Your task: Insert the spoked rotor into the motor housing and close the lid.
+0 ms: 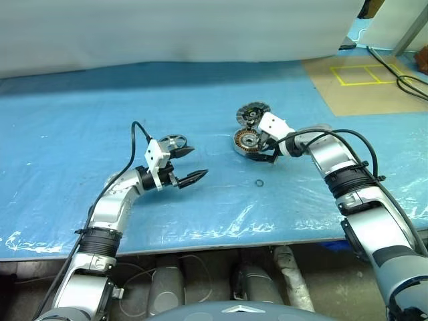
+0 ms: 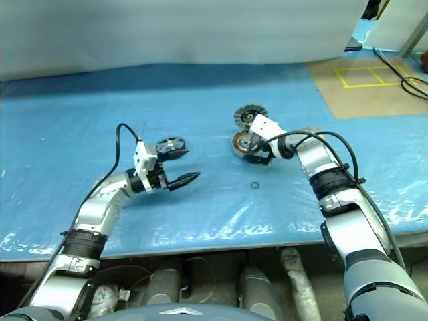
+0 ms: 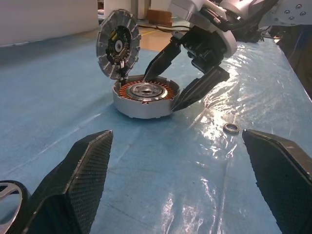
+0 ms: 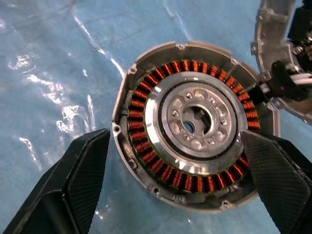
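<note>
The motor housing [image 1: 249, 142] sits on the blue sheet [image 1: 80, 114], lid [image 1: 251, 114] propped upright at its far edge. The right gripper [image 4: 175, 161] straddles it, fingers spread wide, grasping nothing. The spoked rotor [image 1: 172, 142] lies beside the left gripper [image 1: 188, 164], likewise spread and empty. The right wrist view reveals the copper windings [image 4: 146, 97]; the left wrist view shows the lid's inner face.

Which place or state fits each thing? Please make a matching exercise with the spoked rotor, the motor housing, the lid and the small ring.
Things:
1. spoked rotor
2. motor housing
3. lid
4. small ring

Places or states:
A. standing up on edge at the housing's rim
B. flat on the blue sheet beside the left pincer
C. between the open fingers of the right pincer
D. alone on the sheet between both arms

Pairs: 1-B, 2-C, 3-A, 4-D
</note>
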Tool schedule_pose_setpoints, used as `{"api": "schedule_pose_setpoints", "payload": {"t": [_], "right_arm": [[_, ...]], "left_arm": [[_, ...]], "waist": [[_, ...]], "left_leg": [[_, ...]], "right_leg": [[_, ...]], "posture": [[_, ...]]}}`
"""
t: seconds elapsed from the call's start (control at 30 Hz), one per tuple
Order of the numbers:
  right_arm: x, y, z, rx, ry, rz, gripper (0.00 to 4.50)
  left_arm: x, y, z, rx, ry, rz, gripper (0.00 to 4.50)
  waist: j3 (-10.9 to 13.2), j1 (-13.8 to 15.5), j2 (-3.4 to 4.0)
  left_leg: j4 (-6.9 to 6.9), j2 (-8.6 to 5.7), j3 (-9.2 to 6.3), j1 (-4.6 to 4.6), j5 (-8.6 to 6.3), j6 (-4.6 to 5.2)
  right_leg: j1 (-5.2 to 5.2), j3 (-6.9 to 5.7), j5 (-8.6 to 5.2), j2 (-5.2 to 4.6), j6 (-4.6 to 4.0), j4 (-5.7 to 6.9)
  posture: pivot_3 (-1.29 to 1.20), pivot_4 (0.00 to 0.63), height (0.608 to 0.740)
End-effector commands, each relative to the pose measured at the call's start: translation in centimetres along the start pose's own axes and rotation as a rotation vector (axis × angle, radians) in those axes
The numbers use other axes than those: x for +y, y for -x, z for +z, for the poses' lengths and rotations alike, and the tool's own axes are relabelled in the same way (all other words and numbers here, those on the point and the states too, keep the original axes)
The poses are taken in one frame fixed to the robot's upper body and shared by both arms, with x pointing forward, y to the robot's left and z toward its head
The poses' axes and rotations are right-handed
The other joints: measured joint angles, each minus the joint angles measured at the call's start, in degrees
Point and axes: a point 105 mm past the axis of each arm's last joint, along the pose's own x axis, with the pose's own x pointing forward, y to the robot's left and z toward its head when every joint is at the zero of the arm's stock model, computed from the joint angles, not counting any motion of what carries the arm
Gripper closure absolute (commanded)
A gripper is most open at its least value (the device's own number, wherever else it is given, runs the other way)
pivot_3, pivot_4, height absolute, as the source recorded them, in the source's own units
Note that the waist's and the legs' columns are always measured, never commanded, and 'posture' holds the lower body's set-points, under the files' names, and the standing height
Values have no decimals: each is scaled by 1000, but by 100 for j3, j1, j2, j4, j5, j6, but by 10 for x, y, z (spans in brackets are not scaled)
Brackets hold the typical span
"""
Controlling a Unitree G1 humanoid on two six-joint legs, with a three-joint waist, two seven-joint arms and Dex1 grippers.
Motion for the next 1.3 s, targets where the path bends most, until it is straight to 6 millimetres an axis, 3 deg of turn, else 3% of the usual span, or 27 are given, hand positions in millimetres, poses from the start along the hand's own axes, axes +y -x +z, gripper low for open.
{"api": "schedule_pose_setpoints", "payload": {"t": [0.03,0.5,0.63,0.87,1.1,1.3], "right_arm": [[2,-2,15,-21,83,38,32],[3,11,27,-42,246,37,32],[13,17,26,-43,311,74,32],[29,8,18,-43,271,105,32],[17,4,12,-25,215,43,32],[22,1,6,-1,111,99,32]], "left_arm": [[-4,1,11,-31,-54,-2,0],[-11,-5,13,-21,-54,-24,0],[-10,-7,13,-18,-54,-31,0],[-10,-7,11,-18,-53,-25,0],[-11,-2,8,-9,-56,-16,0],[-10,-4,10,-24,-59,1,0]], "waist": [[0,0,0],[0,5,0],[0,9,0],[0,-1,0],[0,1,0],[0,2,0]], "left_leg": [[0,0,1,0,0,0],[2,2,4,-2,-3,39],[5,2,4,-2,-3,39],[14,3,3,0,-4,38],[20,5,4,2,-13,24],[22,5,4,1,-13,24]], "right_leg": [[0,0,0,0,0,0],[-6,0,-2,1,-3,9],[-9,2,-4,1,-7,19],[-15,7,-6,0,-9,37],[-25,14,-11,0,-17,58],[-26,15,-11,0,-17,59]], "posture": [[0,150,740],[0,150,740],[0,150,740],[0,150,740],[0,150,740],[0,150,740]]}}
